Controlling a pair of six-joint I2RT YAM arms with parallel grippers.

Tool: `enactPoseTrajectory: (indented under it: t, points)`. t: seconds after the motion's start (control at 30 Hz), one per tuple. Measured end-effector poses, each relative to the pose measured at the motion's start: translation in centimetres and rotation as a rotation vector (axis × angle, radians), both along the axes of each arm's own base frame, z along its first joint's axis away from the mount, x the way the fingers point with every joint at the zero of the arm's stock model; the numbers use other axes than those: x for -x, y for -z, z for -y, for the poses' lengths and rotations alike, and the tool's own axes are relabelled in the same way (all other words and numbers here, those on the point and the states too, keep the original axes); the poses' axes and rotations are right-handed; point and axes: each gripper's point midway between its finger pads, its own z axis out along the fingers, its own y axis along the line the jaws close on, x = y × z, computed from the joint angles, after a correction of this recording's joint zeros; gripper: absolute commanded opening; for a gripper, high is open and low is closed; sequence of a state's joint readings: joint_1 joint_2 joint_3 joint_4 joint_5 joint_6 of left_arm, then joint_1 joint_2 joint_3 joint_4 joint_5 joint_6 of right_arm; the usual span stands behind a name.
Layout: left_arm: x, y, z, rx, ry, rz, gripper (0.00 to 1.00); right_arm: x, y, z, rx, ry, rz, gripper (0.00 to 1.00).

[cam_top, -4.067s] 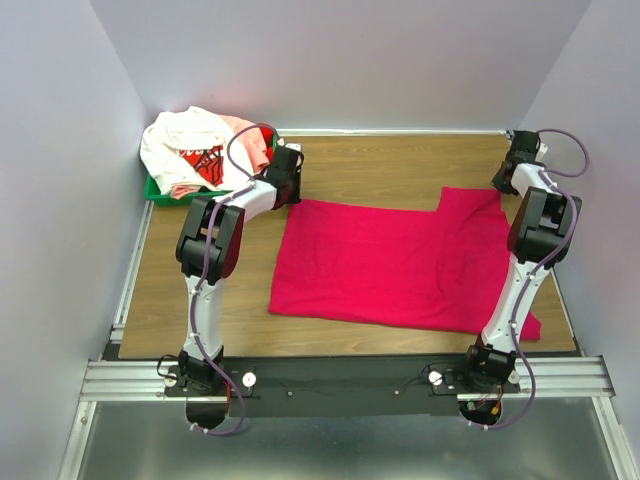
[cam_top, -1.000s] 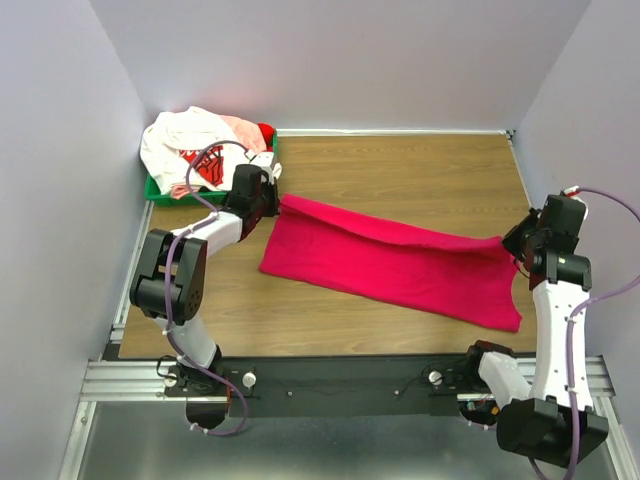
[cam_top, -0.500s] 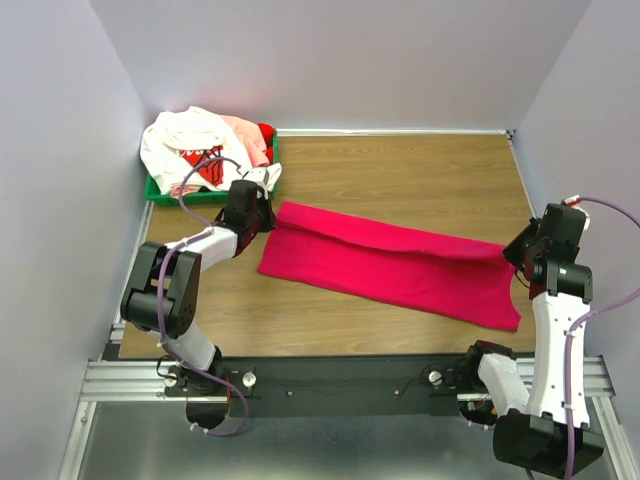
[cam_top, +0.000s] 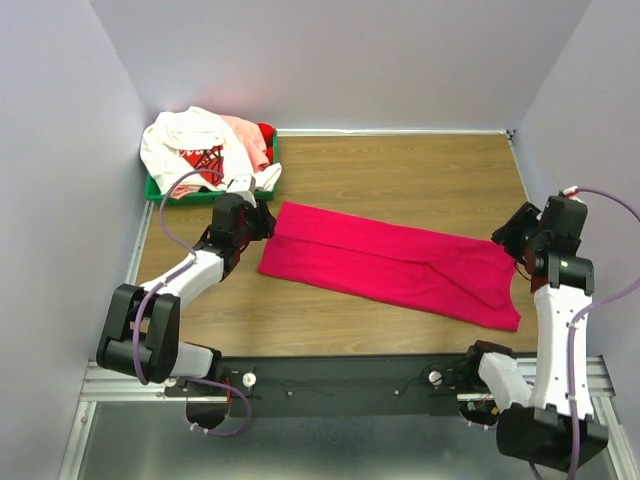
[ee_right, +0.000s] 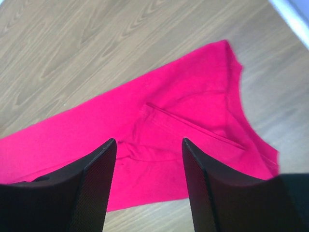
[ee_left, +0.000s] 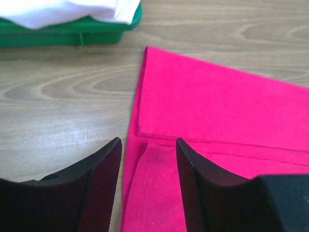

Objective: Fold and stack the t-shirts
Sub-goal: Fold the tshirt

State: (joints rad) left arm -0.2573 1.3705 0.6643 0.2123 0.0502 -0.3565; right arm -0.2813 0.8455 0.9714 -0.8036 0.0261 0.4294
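A magenta-red t-shirt point(cam_top: 390, 265) lies folded lengthwise into a long strip across the middle of the wooden table. My left gripper point(cam_top: 258, 222) hovers open over its left end, where the folded edge point(ee_left: 203, 116) shows between the dark fingers point(ee_left: 104, 174). My right gripper point(cam_top: 512, 245) stands open above the right end of the t-shirt point(ee_right: 159, 125), holding nothing. Further t-shirts, a white one with a red print point(cam_top: 195, 150), a pale pink one point(cam_top: 245, 130) and a red one point(cam_top: 265, 133), are heaped at the back left.
The heap lies in a green plastic tray point(cam_top: 165, 193) at the back left corner, its rim point(ee_left: 67, 35) close to my left gripper. Pale walls enclose the table on three sides. A metal rail point(cam_top: 340, 380) runs along the near edge.
Both grippers have opened and let go of the magenta-red t-shirt, which now lies flat as a folded strip. The left arm has drawn back leftwards; the right has lifted well up.
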Motion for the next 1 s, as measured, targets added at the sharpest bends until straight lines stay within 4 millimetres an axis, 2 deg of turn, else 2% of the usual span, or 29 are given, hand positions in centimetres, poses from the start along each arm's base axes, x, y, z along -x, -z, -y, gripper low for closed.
enactPoseTrajectory:
  t: [0.17, 0.27, 0.33, 0.37, 0.5, 0.6, 0.8, 1.0]
  points:
    - [-0.1, -0.6, 0.8, 0.028, 0.036, 0.031, 0.55, -3.1, 3.2, -1.9, -0.045, -0.083, -0.062, 0.62]
    - [-0.2, -0.6, 1.0, 0.033, 0.046, 0.035, 0.55, -5.1, 5.8, -4.9, -0.056, -0.168, -0.121, 0.62]
    - [-0.2, -0.1, 1.1, 0.033, 0.05, 0.025, 0.55, -6.2, 6.9, -5.8, -0.065, -0.191, -0.135, 0.61]
    - [-0.2, 0.0, 1.1, 0.032, 0.052, 0.02, 0.55, -6.8, 8.1, -6.1, -0.072, -0.193, -0.163, 0.61]
    - [-0.2, 0.3, 1.2, 0.029, 0.059, 0.017, 0.54, -7.7, 12.0, -5.6, -0.071, -0.158, -0.246, 0.61]
    - [-0.4, 0.3, 1.2, 0.024, 0.066, 0.026, 0.54, -8.1, 13.8, -5.2, -0.061, -0.138, -0.284, 0.61]
    - [-0.4, 1.5, 1.2, 0.006, 0.075, 0.004, 0.54, -8.5, 16.5, -4.5, -0.037, -0.106, -0.338, 0.58]
    - [-0.4, 2.0, 1.3, 0.0, 0.083, -0.006, 0.54, -8.6, 18.5, -3.8, -0.011, -0.082, -0.383, 0.51]
